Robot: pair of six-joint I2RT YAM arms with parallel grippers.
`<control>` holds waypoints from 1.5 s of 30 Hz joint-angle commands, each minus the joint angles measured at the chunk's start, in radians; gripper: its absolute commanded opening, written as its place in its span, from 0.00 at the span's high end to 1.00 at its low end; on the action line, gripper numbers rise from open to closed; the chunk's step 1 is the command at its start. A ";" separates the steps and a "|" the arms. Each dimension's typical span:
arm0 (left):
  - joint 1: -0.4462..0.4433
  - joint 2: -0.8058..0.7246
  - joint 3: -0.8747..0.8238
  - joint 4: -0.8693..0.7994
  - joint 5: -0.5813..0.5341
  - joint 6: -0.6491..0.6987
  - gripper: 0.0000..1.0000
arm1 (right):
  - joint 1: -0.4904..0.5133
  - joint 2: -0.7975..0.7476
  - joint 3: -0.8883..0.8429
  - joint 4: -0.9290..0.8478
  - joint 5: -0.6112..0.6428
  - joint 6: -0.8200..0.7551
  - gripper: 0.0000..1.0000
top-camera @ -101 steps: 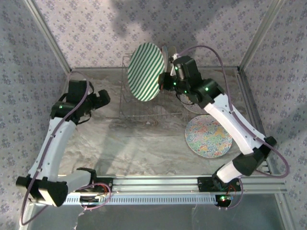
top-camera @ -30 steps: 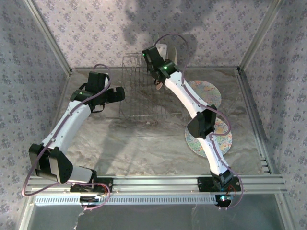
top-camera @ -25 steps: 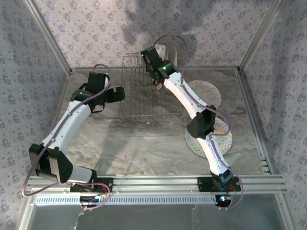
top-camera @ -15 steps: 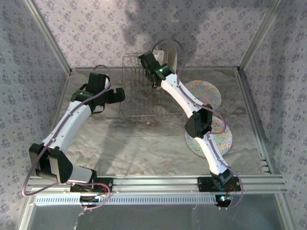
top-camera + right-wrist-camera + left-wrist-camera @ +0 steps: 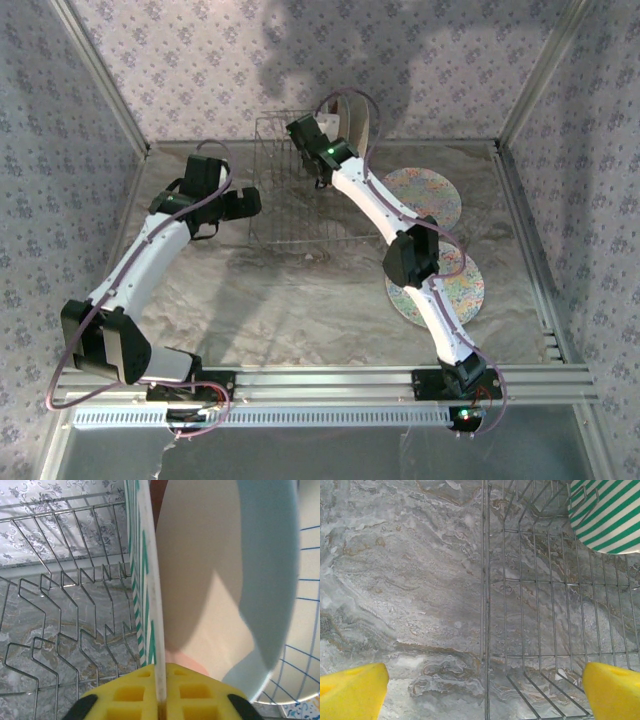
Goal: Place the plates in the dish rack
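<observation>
R fingers are pinching the striped plate by its rim; it's standing upright in the dish rack. L fingers are hovering spread wide over rack edge & counter.

Nothing legible from where I stand: no words, numbers, brand marks, labels or signs can be read on anything in view.
</observation>
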 commanded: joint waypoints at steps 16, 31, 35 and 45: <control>-0.037 -0.166 -0.036 -0.076 -0.019 -0.046 0.01 | 0.046 -0.281 -0.116 -0.019 0.056 -0.107 0.26; -0.745 0.004 -0.101 0.321 -0.237 -0.352 0.01 | -0.265 -1.176 -1.164 0.059 -0.423 0.010 0.01; -0.865 0.161 -0.037 0.345 -0.280 -0.470 0.01 | -0.457 -1.414 -1.500 0.096 -0.570 0.038 0.01; -0.947 0.380 -0.007 0.453 -0.246 -0.721 0.01 | -0.975 -1.491 -1.821 0.152 -0.939 -0.082 0.01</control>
